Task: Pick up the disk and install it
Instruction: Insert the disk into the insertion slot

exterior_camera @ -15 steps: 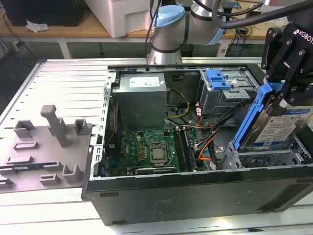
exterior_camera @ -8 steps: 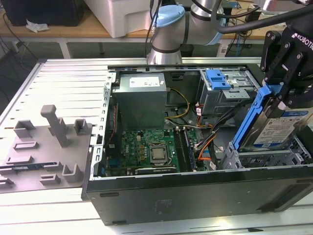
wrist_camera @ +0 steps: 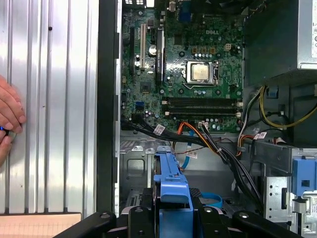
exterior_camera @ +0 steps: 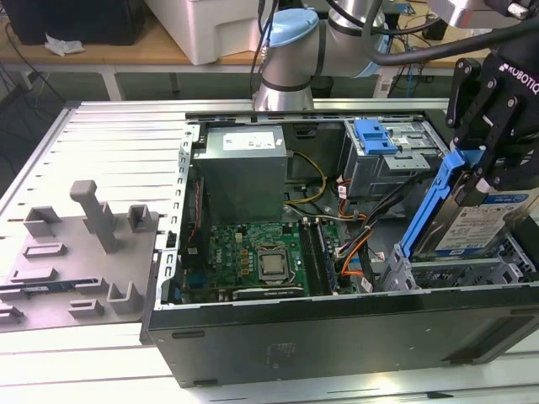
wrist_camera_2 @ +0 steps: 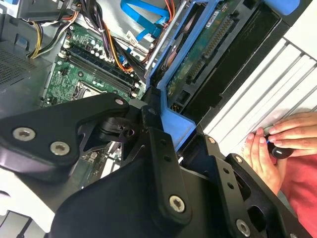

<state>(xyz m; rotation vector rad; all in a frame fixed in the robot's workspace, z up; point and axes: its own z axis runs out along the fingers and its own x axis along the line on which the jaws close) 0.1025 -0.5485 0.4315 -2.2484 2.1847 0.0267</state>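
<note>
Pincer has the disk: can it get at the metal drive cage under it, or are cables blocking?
Probably yes. The pincer, shut on the disk, holds it tilted over the drive cage; the orange cables lie beside the cage toward the exterior view's left, not across it.
</note>
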